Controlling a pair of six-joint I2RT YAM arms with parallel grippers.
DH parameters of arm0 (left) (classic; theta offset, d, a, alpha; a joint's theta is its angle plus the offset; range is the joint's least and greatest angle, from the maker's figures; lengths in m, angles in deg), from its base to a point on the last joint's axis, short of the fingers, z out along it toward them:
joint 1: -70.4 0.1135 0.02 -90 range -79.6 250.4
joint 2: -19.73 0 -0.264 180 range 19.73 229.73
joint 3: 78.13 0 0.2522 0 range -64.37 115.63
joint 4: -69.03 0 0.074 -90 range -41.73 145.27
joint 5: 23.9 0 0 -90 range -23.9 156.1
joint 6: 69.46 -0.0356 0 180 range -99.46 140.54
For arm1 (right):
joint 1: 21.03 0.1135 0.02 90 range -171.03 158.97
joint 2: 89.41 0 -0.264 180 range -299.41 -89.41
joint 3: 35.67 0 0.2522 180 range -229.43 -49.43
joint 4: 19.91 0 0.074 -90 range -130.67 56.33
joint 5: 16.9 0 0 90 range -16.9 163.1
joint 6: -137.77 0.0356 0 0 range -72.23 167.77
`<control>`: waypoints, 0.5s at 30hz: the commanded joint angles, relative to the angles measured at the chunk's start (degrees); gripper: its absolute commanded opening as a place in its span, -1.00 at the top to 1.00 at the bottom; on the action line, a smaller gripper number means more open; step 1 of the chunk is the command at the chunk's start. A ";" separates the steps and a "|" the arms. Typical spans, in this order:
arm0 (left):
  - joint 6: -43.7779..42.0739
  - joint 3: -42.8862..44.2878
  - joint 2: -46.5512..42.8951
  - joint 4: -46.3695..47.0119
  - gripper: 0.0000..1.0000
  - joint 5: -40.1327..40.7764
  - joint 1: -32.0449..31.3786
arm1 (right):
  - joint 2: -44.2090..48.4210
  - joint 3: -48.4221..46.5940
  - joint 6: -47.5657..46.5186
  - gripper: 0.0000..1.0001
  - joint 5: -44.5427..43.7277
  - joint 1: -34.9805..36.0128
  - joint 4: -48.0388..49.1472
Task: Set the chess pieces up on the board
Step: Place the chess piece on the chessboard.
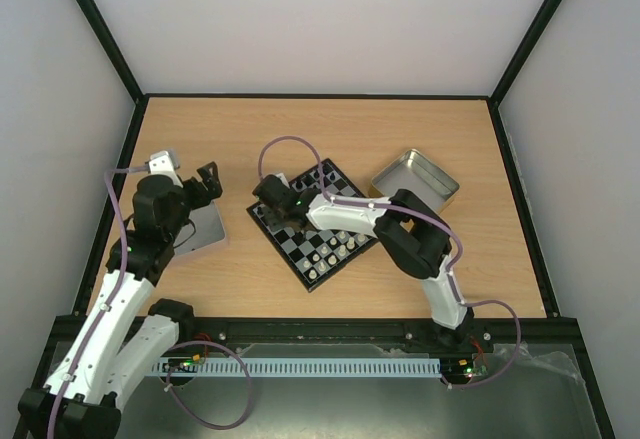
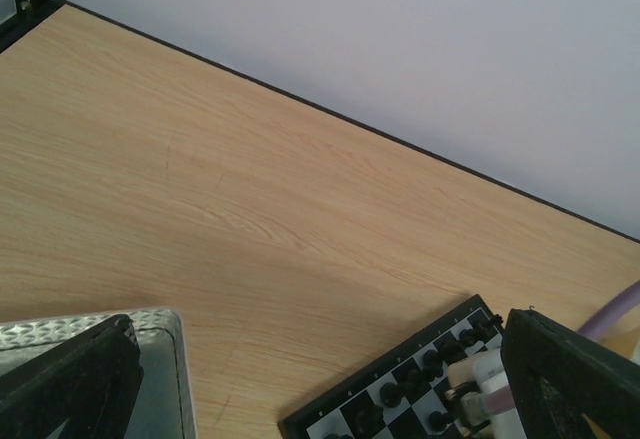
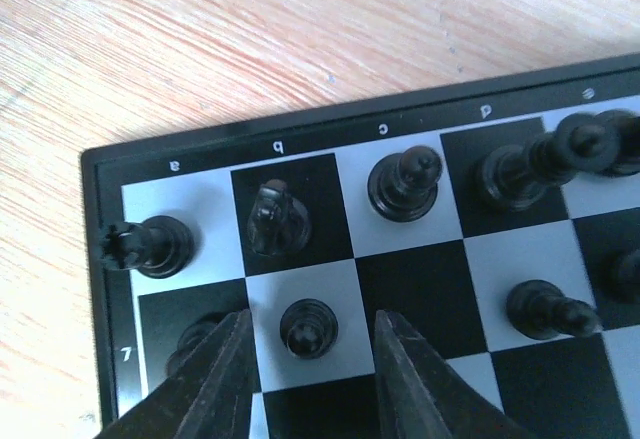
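Observation:
The board (image 1: 300, 262) lies turned at an angle in the middle of the table. Black chess pieces stand along its far-left side and white chess pieces (image 1: 332, 253) along its near-right side. My right gripper (image 1: 272, 209) hangs over the board's left corner. In the right wrist view it (image 3: 312, 321) is open, its fingers on either side of a black pawn (image 3: 308, 327) that stands free on a light square. A rook (image 3: 150, 246), knight (image 3: 277, 219) and bishop (image 3: 405, 184) stand behind it. My left gripper (image 1: 208, 181) is open and holds nothing, left of the board.
A square metal tin (image 1: 415, 181) stands open at the right of the board. Another flat tin (image 1: 205, 229) lies under my left arm, its corner (image 2: 150, 339) showing in the left wrist view. Black frame rails border the table.

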 commanded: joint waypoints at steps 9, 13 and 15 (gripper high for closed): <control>1.54 -0.42 5.49 -6.10 -0.98 -6.98 4.87 | 17.21 5.30 3.11 0.14 -3.78 0.11 -0.25; -1.85 1.34 14.00 -7.25 -0.79 -13.56 10.28 | 22.08 10.57 3.33 0.14 -4.68 -0.04 1.14; -5.82 4.88 20.11 -9.07 -0.64 -15.76 13.72 | 24.36 13.35 2.86 0.14 -4.92 -0.33 2.47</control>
